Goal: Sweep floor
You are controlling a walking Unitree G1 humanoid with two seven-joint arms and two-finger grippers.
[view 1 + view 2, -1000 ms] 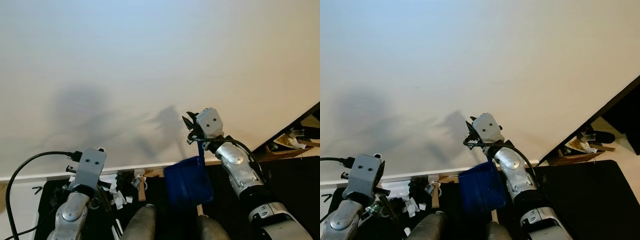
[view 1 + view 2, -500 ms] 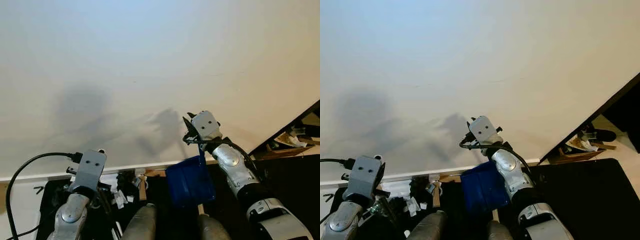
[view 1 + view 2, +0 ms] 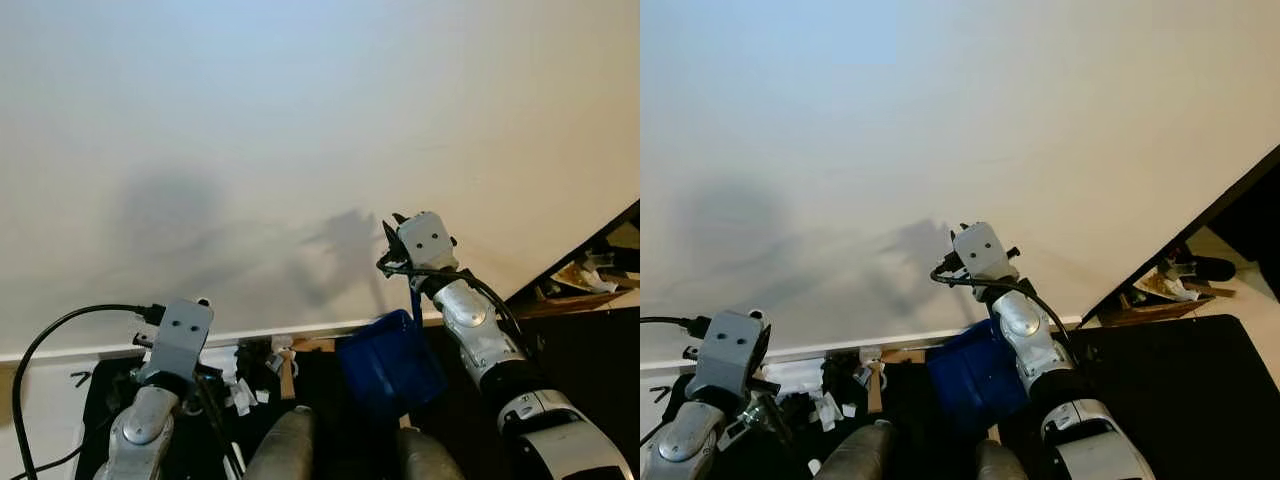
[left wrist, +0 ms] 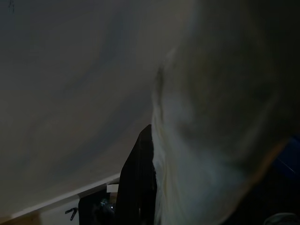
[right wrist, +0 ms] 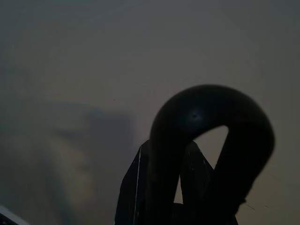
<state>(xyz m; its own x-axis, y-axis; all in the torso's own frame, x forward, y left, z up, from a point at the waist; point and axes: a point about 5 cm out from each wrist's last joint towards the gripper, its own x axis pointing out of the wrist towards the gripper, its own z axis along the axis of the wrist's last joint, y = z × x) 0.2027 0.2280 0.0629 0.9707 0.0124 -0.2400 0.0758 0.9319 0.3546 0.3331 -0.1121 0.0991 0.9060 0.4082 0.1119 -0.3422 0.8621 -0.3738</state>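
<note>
Right pincer seemingly clamped on thin handle of deep-blue, boxy dustpan hanging below.

Two silver segmented arms end in grey box-like wrist housings, each with two small dark screws. A black cable loops from the left wrist.
</note>
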